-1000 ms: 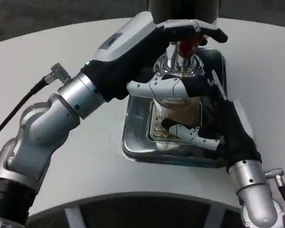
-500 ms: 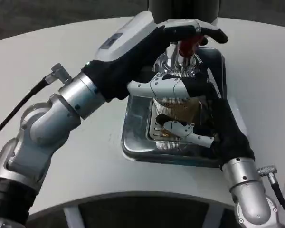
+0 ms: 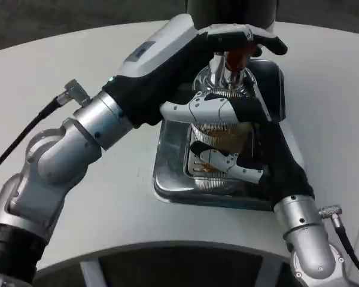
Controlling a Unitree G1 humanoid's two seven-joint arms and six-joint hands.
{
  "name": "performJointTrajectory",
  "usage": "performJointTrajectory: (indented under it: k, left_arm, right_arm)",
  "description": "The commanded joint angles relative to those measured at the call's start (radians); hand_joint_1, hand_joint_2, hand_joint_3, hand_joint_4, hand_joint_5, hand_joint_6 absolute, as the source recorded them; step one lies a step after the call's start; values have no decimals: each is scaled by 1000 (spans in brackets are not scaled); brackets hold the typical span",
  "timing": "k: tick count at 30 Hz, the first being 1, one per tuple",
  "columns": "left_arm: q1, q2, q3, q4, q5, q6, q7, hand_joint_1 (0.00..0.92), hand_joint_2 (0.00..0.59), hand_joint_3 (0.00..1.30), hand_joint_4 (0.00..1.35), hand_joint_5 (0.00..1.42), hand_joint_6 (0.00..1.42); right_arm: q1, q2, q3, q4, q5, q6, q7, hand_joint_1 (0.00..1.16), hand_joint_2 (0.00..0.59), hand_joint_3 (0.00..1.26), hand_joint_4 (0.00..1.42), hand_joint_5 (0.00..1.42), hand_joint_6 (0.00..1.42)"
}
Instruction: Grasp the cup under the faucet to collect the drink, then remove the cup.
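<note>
The cup (image 3: 222,139), a clear ribbed glass, stands upright on the slotted grate of the metal drip tray (image 3: 170,173) in the middle of the white surface (image 3: 113,191), directly below the faucet (image 3: 226,78), so its long axis runs vertical and its open mouth faces up toward the spout; that is the pose it needs if liquid is to fall into it rather than beside it. What looks like amber drink shows inside it, though how full it is cannot be read. On the left, the left hand (image 3: 227,39) reaches in from the near left over the tray and lies across the top of the faucet, its fingers curled over the red tap handle (image 3: 236,57); it appears to be pressing or holding that handle, presumably to keep the drink running, though the exact contact is partly hidden. To the right, the right hand (image 3: 239,140) comes up from the near right and reaches around the cup, one finger across the lower body, still open around the glass and yet to close on it so that it stays steady under the stream and can be lifted away upright once filling ends.
</note>
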Motion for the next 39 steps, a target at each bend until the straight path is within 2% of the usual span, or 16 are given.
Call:
performJointTrajectory:
  k: [1, 11, 18, 25, 39]
  left_arm:
    - [28, 13, -25, 10, 42, 12, -26, 0, 14, 379, 270, 334, 176]
    - [29, 12, -27, 7, 44, 16, -25, 0, 14, 379, 270, 337, 176]
    - [39, 10, -21, -1, 30, 32, -27, 0, 15, 379, 273, 337, 176]
    - [65, -6, 1, -14, -33, 96, -33, 0, 20, 379, 271, 333, 176]
    - [112, -25, 44, -83, -161, 218, -84, 0, 28, 344, 220, 288, 177]
  right_arm:
    - [2, 8, 10, 8, -3, 3, -3, 858, 149, 0, 104, 73, 96]
    - [13, 7, 11, 4, -12, 6, -19, 871, 142, 1, 147, 135, 136]
    - [18, 10, 15, 4, -17, 3, -30, 873, 142, 66, 213, 207, 173]
    - [26, 14, 21, 0, -29, 3, -46, 881, 145, 176, 321, 321, 233]
    - [34, 13, 19, -6, -58, 7, -100, 950, 146, 312, 425, 478, 356]
